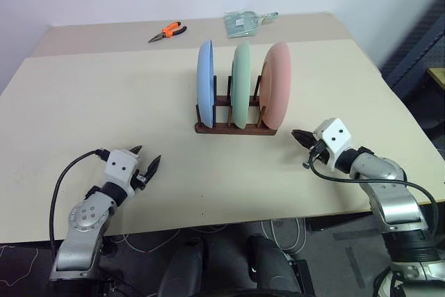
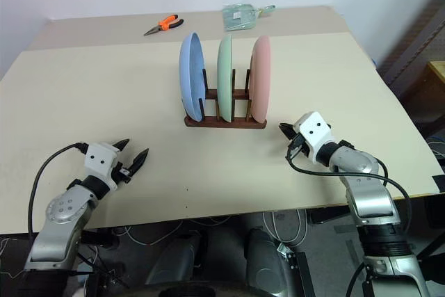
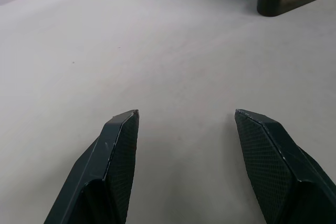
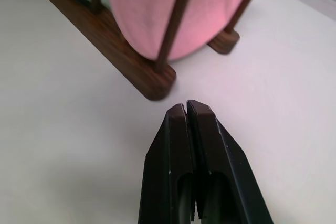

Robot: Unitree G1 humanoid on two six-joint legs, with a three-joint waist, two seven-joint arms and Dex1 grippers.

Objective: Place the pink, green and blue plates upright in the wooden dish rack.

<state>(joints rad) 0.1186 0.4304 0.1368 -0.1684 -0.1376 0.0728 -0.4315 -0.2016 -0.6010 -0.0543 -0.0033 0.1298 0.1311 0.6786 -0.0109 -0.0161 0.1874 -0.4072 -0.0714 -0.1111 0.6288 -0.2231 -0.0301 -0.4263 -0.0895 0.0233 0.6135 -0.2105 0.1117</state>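
In rack (image 1: 233, 127) we see blue plate (image 1: 205, 81), green plate (image 1: 241, 83), pink plate (image 1: 277, 87) upright; left gripper (image 1: 148, 165) spread wide, empty; right gripper (image 1: 300, 138) pinched closed, empty.

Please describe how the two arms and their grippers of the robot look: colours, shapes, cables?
Both arms are silver-grey metal with round joints and black sections. Each carries a white boxy wrist block with two dark dots. The left gripper and right gripper have two black, pointed fingers with textured inner pads. A black cable loops along each arm.
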